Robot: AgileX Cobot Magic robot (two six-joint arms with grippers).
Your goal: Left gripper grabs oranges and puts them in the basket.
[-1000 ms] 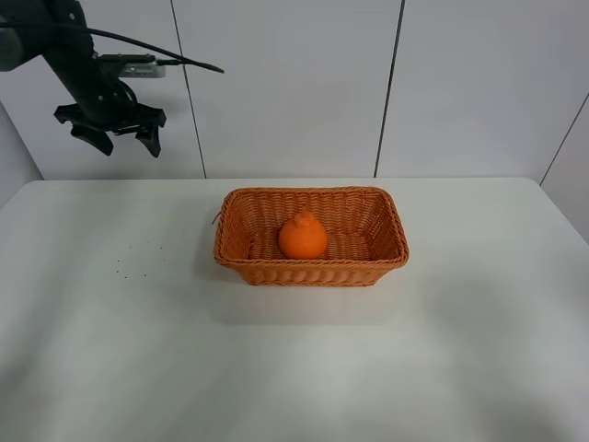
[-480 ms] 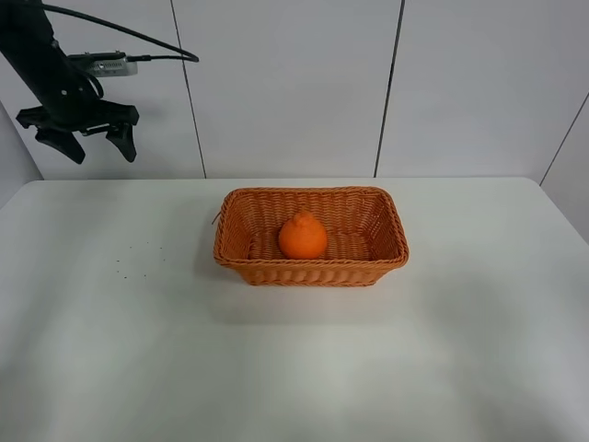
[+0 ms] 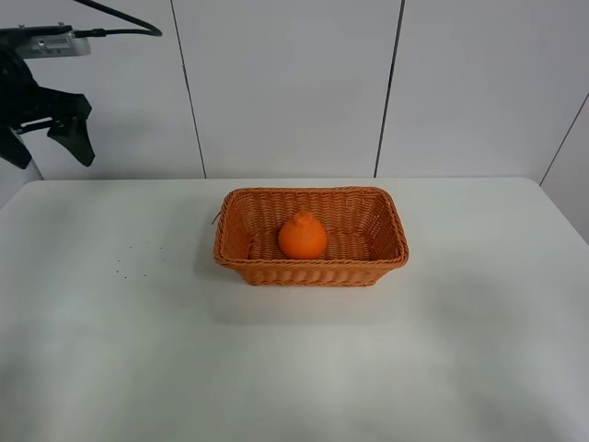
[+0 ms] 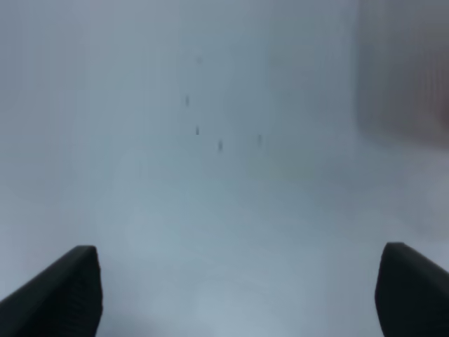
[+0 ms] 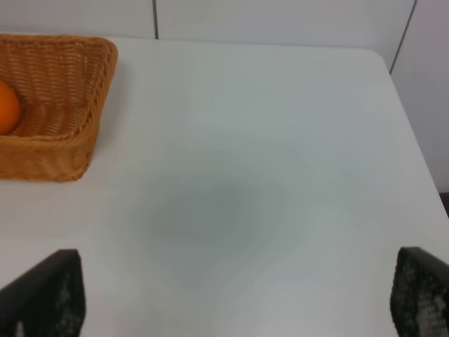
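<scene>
- orange (image 3: pixel 303 237) sits inside the basket (image 3: pixel 311 196), roughly mid-floor, knob up, touching no wall that I can make out; right wrist view catches its edge (image 5: pixel 7 107) over the basket wall (image 5: pixel 56 151)
- basket stands on the desk (image 3: pixel 294 359), about mid-desk
- my left claw (image 3: pixel 44 129) is high up and well apart from the basket, off toward the desk's left rear corner; fingers spread wide, nothing between them
- left wrist view: only my two fingertips (image 4: pixel 66 291) with blurred bare desk between, a few dark specks (image 4: pixel 210 133), basket as a brownish smear at one corner
- right claw (image 5: pixel 231 295): tips wide apart at the frame corners, holding nothing, over the desk well clear of the basket's right end
- judgement: placing looks done, fruit is in; step in hand is clearing off and parking
- doing it well: keep height, go away from the basket rather than over it, so the cable (image 3: pixel 115 13) and fingers can't snag the rim
- leave fingers parted, no need to shut on air
- don't nudge the desk; the orange looks free to roll on the woven floor
- right arm has no job here, I'd leave it where it is
</scene>
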